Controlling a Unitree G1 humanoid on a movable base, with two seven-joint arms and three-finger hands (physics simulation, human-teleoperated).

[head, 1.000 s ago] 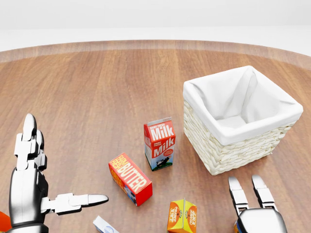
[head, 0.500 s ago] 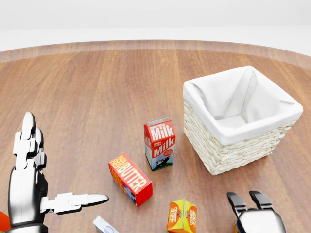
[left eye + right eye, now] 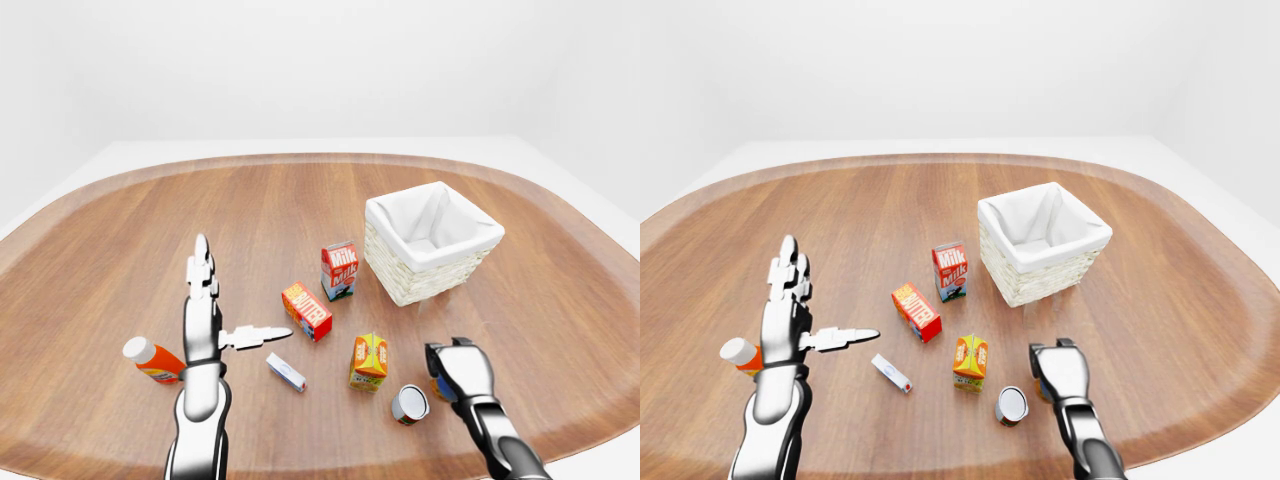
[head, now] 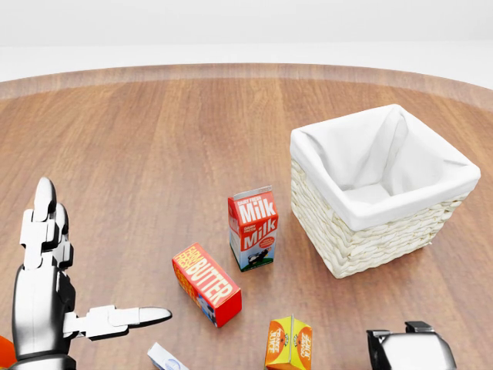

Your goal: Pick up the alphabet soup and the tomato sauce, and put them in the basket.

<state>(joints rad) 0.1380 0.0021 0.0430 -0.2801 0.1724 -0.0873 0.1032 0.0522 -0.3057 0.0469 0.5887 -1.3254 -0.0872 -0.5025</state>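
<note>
Basket [image 3: 433, 243] is sitting empty, so nothing is delivered yet, while one can [image 3: 409, 404] is lying beside the right hand [image 3: 456, 371], whose fingers are curling down onto something orange, grip unclear; left hand [image 3: 205, 320] is hovering spread apart.

All three cameras ride the robot's head and look down across the oval wooden table [image 3: 300, 200]. The head view sits nearest and sees the least, with the white-lined wicker basket [image 4: 381, 189] at its two o'clock. The two eye views take in the whole table, sharing nearly everything; the basket shifts slightly leftward in the right-eye view.
</note>
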